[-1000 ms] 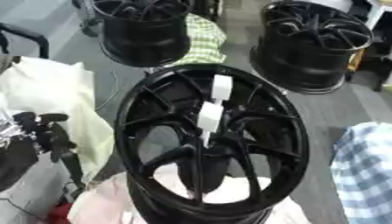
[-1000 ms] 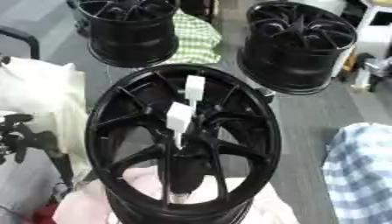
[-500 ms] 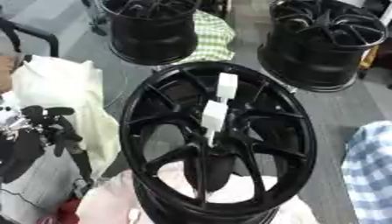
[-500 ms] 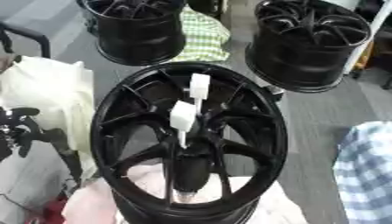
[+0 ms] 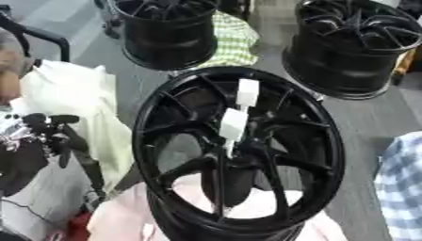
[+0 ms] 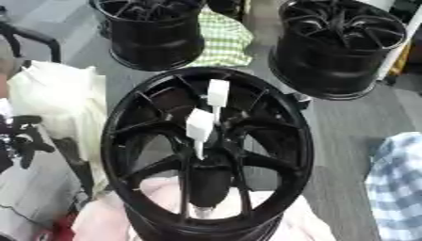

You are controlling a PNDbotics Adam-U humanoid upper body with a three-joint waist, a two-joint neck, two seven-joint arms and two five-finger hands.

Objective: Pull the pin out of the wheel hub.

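A black spoked wheel hub (image 5: 326, 141) lies face up in the middle, resting on a pink cloth (image 5: 119, 216). Two white pins stand up from its spokes: the upper pin (image 5: 247, 91) near the far rim and the lower pin (image 5: 233, 124) just above the centre, on a thin pale shaft. My left hand (image 5: 51, 134), black with silver joints, hangs at the left edge, apart from the hub, fingers relaxed and holding nothing. My right hand shows in neither view.
Two more black wheels stand behind, one at back left (image 5: 165, 33) and one at back right (image 5: 362, 52), with a green checked cloth (image 5: 232, 40) between them. A cream cloth (image 5: 74, 106) lies left. Blue checked fabric (image 5: 402, 188) fills the right edge.
The whole picture has shifted, so the camera moved. The hub, its two white pins and my left hand keep their places relative to each other.
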